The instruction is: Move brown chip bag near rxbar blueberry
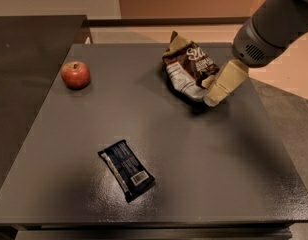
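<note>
The brown chip bag [189, 69] lies wrinkled on the far right part of the dark grey table [204, 164], with white script lettering and a silvery panel facing front. The gripper [215, 96] comes down from the upper right on a grey arm; its tan fingers [225, 82] sit at the bag's right front corner, touching or just over it. The rxbar blueberry [126, 169], a flat dark navy wrapper with a white label patch, lies at the near left-centre of the table, far from the bag and the gripper.
A red apple [75, 74] stands at the far left of the table. A second dark surface [24, 59] adjoins the table on the left. Tan floor lies behind and to the right of the table.
</note>
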`<state>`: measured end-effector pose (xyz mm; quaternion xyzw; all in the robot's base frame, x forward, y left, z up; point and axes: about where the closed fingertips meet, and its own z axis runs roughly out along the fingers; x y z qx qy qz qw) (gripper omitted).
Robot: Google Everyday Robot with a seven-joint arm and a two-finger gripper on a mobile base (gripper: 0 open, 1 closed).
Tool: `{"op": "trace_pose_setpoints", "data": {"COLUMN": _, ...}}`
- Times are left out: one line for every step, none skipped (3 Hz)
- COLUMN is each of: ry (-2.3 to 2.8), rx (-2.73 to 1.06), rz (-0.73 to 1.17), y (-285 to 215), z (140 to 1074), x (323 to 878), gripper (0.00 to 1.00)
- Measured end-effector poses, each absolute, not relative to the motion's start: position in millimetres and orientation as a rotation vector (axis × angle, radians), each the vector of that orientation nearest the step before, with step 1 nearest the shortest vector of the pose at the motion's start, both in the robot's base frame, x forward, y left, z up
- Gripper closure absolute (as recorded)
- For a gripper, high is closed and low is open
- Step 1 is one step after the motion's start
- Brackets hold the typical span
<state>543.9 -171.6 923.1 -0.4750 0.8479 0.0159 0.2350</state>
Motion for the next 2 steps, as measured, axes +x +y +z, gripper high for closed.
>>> {"op": "trace_pose_setpoints", "data": {"ry": 2.297, "rx": -1.283, "rz": 0.073, "y": -166.6, "z": 901.0, "x": 551.3, "gripper": 0.0}}
{"op": "trace_pose_setpoints", "data": {"ry": 2.266, "rx": -1.283, "rz": 0.112, "y": -161.0, "z": 883.4, "x": 558.0, "gripper": 0.0}}
